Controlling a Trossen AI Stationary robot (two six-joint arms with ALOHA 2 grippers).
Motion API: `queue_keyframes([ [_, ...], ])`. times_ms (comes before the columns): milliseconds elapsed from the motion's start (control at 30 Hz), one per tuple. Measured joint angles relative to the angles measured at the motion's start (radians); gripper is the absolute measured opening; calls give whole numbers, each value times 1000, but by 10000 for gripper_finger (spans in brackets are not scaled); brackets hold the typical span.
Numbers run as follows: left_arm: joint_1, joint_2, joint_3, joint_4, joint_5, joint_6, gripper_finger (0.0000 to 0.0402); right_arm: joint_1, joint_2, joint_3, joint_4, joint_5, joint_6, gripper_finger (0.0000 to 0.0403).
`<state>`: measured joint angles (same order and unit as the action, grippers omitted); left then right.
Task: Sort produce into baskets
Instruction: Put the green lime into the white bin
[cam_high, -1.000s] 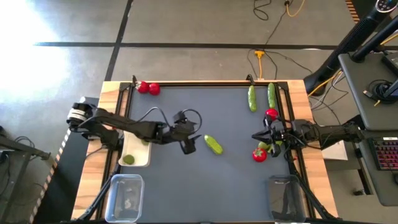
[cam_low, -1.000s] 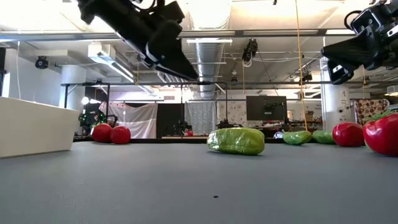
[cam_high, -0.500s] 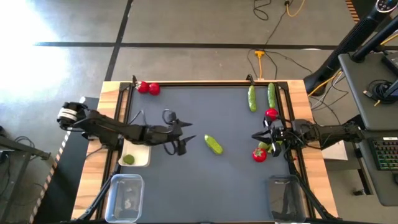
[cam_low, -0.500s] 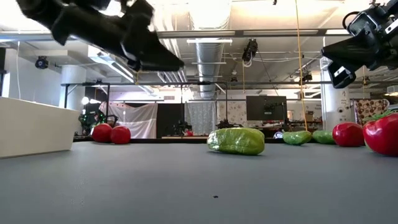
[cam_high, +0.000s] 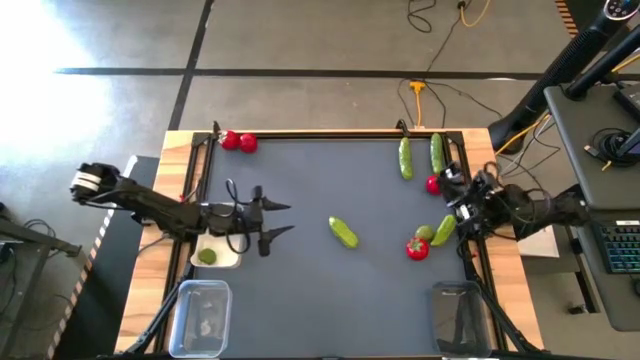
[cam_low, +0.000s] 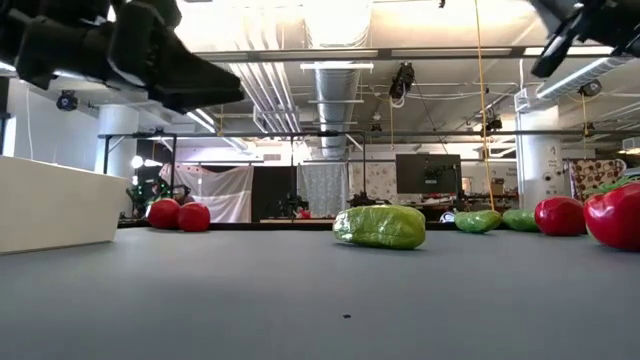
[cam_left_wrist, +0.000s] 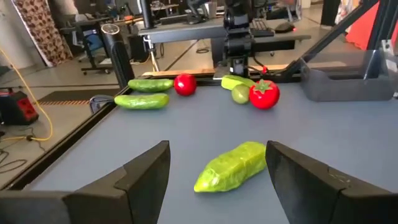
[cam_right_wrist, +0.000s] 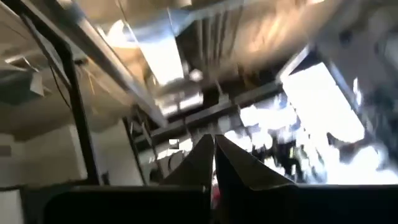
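Observation:
My left gripper (cam_high: 288, 218) (cam_left_wrist: 217, 147) stands open above the table's left half, pointing level at a green cucumber-like piece (cam_high: 343, 232) (cam_left_wrist: 233, 167) that lies on the mat some way off. Behind my left gripper a white tray (cam_high: 222, 262) holds a lime-like piece (cam_high: 206, 256). My right gripper (cam_high: 452, 185) (cam_right_wrist: 213, 155) is shut and tipped upward near the right edge, above a red piece (cam_high: 433, 184). Below it lie a red tomato (cam_high: 417, 249), a lime-like piece (cam_high: 424, 233) and a cucumber (cam_high: 443, 230). Two cucumbers (cam_high: 405, 158) (cam_high: 437, 152) lie at the far right.
Two red pieces (cam_high: 239, 142) sit at the far left corner. One clear tub (cam_high: 203, 318) stands at the near left, another (cam_high: 462, 318) at the near right. The mat's middle and near part (cam_high: 340, 300) are open room.
My left gripper has drawn back toward the table's left edge, away from the middle cucumber, and has tipped from slanting down to level, staying open. My right gripper has risen and tipped upward, staying shut. No produce has moved.

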<state>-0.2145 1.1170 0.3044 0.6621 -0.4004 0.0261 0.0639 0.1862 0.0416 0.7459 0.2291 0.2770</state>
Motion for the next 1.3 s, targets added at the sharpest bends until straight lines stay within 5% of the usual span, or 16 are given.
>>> queue_keyframes([
  [333,-42,-18,-75,-6,1,-69,246,21,600,255,-124,277,393,9],
  [467,-78,-5,-78,-4,56,-79,246,8,698,520,-638,260,508,9],
  [633,-120,8,-78,3,79,-96,246,12,838,889,-1583,257,886,9],
  [800,-134,15,-77,9,79,-136,246,37,986,1086,-2030,203,978,10],
  [1067,-136,35,-77,38,79,-159,246,34,1159,1068,-2099,-108,914,84],
  [1300,-136,75,-77,54,79,-151,246,34,1248,951,-2101,-211,982,180],
])
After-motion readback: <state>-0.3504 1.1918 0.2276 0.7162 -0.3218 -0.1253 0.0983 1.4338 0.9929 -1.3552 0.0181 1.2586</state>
